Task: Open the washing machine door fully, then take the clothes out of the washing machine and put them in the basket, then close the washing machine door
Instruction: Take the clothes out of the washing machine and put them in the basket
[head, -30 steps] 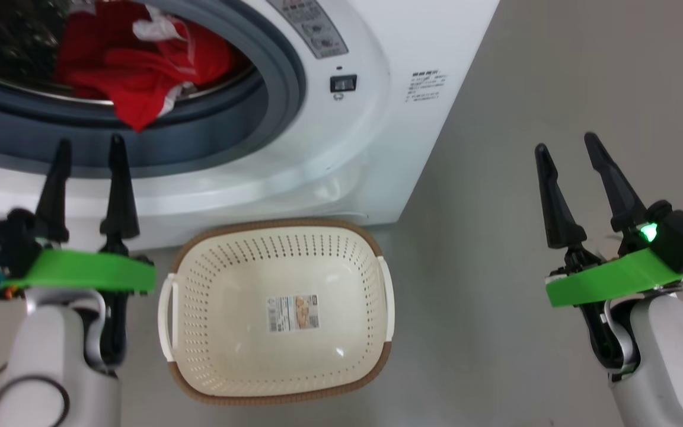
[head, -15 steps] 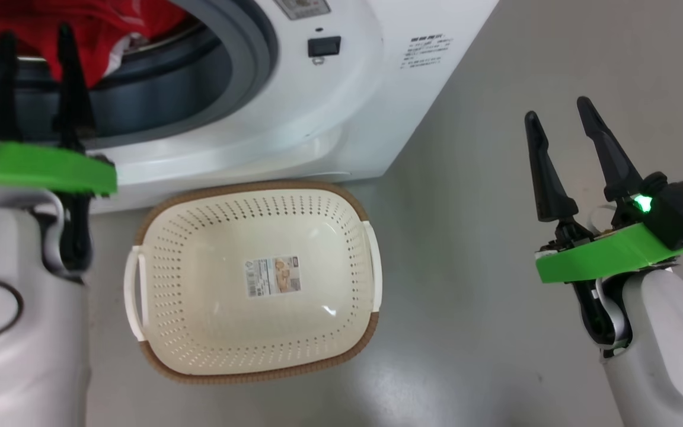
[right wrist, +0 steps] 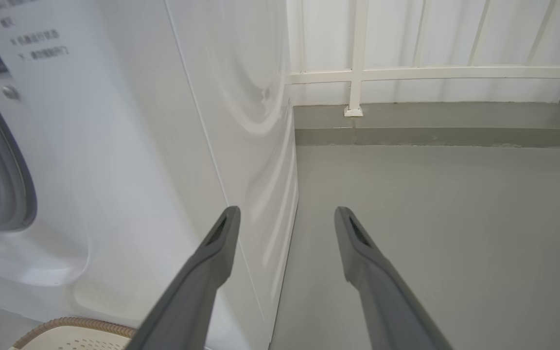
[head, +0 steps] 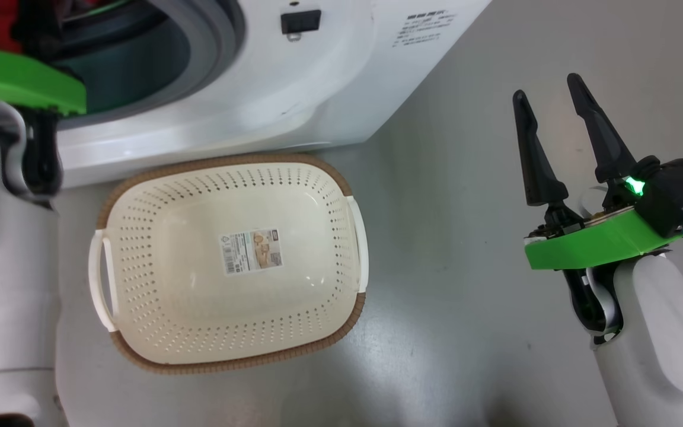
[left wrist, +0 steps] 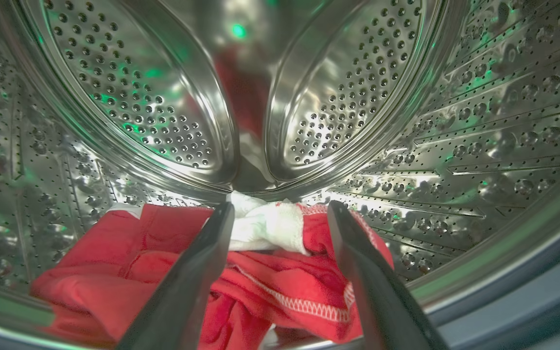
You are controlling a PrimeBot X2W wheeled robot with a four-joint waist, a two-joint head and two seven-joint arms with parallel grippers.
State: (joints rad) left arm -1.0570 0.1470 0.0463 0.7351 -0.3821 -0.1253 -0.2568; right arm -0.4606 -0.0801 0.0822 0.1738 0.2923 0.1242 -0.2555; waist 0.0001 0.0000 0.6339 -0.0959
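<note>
Two long dark fingers of the left gripper (left wrist: 281,206) stand spread apart inside the washing machine (head: 329,89), within its perforated steel drum (left wrist: 139,97). The clothes (left wrist: 285,291), red with white zigzag stitching and a white patch, lie heaped on the bottom of the drum at the fingertips; whether the tips touch the fabric I cannot tell. From the head, that arm appears as a pale forearm (head: 3,267) and a green mount (head: 15,77) at the far left, reaching in past the grey gasket (head: 211,47).

Right of the opening, the white front carries a small black rectangle (head: 300,22) and a block of fine dark print (head: 424,26), too small to read. The right wrist view catches the same lines, blurred.

The basket (head: 223,161) sits on the grey floor (head: 466,308) just before the machine. On its bottom is a paper label (head: 251,252) with a small picture, its text illegible.

Well to the right, the right gripper (head: 546,88) hovers over the floor with its fingers parted and a green light (head: 632,185) at its base. Its wrist view adds the machine's side panel (right wrist: 241,97) and a white railing (right wrist: 358,73) beyond.
</note>
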